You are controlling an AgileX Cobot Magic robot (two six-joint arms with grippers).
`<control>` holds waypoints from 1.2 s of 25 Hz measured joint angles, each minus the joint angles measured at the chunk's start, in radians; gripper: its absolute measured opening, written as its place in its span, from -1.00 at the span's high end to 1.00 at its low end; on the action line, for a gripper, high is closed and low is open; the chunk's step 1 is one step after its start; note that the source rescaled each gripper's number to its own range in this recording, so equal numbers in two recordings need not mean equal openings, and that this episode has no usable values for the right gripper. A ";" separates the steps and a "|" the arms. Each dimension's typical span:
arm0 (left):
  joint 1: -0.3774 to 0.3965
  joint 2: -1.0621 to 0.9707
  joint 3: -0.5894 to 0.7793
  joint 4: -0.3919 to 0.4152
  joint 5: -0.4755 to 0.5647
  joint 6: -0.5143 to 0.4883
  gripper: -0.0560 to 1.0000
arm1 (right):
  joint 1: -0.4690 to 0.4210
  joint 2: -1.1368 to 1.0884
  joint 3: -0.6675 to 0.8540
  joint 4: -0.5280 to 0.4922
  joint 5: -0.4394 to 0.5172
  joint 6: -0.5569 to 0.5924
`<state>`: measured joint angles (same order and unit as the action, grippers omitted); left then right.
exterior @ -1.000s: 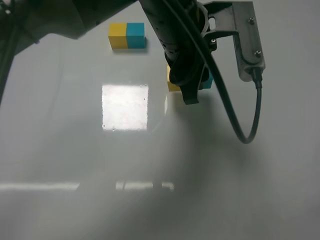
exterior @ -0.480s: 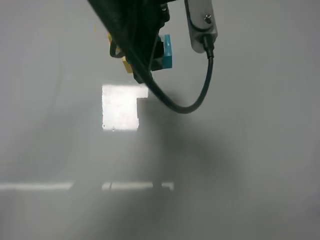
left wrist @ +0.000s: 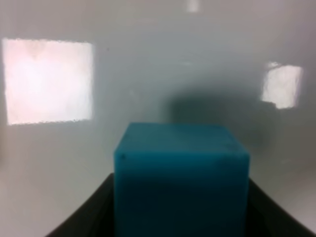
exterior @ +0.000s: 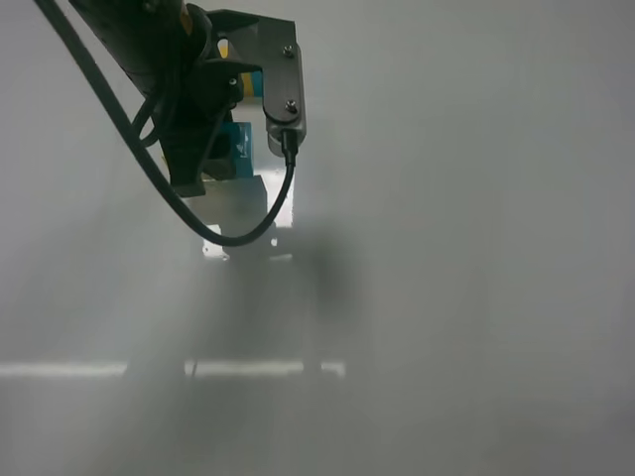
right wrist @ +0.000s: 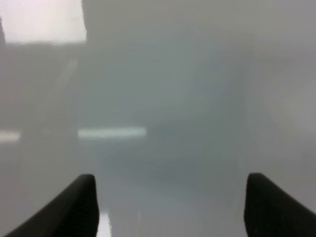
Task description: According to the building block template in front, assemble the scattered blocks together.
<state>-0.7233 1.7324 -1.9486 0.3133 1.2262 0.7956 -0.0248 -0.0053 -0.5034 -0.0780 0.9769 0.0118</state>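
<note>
My left gripper [exterior: 220, 159] is left of centre over the table, shut on the teal block [exterior: 238, 149]. In the left wrist view the teal block [left wrist: 180, 177] fills the space between the two dark fingers [left wrist: 91, 215]. A small yellow patch [exterior: 255, 84] shows behind the wrist bracket; I cannot tell which piece it belongs to. The template bar and the rest of the yellow block are hidden behind the arm. My right gripper [right wrist: 170, 207] is open and empty over bare table, and it does not show in the exterior view.
The table is glossy white with a bright square reflection [exterior: 243, 213] just in front of the left gripper. A black cable [exterior: 238, 238] loops down from the grey wrist bracket [exterior: 283, 89]. The arm's shadow falls across the middle.
The left arm has swept from right of centre to left of centre, carrying the teal block. The template bar, visible a second ago, is now covered by the arm.
</note>
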 joint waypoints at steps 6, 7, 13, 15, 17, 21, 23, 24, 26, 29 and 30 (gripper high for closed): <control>0.022 0.040 0.001 -0.009 -0.001 0.006 0.86 | 0.000 0.000 0.000 0.000 0.000 0.000; 0.024 0.047 0.001 -0.010 -0.001 0.006 0.86 | 0.000 0.000 0.000 0.000 0.000 0.000; 0.025 0.056 0.001 -0.011 -0.002 0.007 0.86 | 0.000 0.000 0.000 0.000 0.000 0.000; 0.025 0.056 0.001 -0.012 -0.002 0.007 0.86 | 0.000 0.000 0.000 0.000 0.000 0.000; 0.026 0.056 0.001 -0.013 -0.003 0.002 0.65 | 0.000 0.000 0.000 0.000 0.000 0.000; 0.026 0.057 0.001 -0.016 -0.008 -0.041 -0.59 | 0.000 0.000 0.000 0.000 0.000 0.000; 0.025 0.056 0.001 -0.029 -0.008 -0.047 -0.88 | 0.000 0.000 0.000 0.000 0.000 0.000; 0.023 0.054 0.001 -0.034 -0.008 -0.047 -0.94 | 0.000 0.000 0.000 0.000 0.000 0.000; 0.016 0.041 0.001 -0.049 -0.007 -0.040 -0.99 | 0.000 0.000 0.000 0.000 0.000 0.000; -0.004 0.000 0.001 -0.061 -0.006 -0.022 -1.00 | 0.000 0.000 0.000 0.000 0.000 0.000; -0.010 -0.020 0.001 -0.072 -0.006 -0.019 -1.00 | 0.000 0.000 0.000 0.000 0.000 0.000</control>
<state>-0.7329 1.7126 -1.9478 0.2412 1.2198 0.7762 -0.0248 -0.0053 -0.5034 -0.0780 0.9769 0.0118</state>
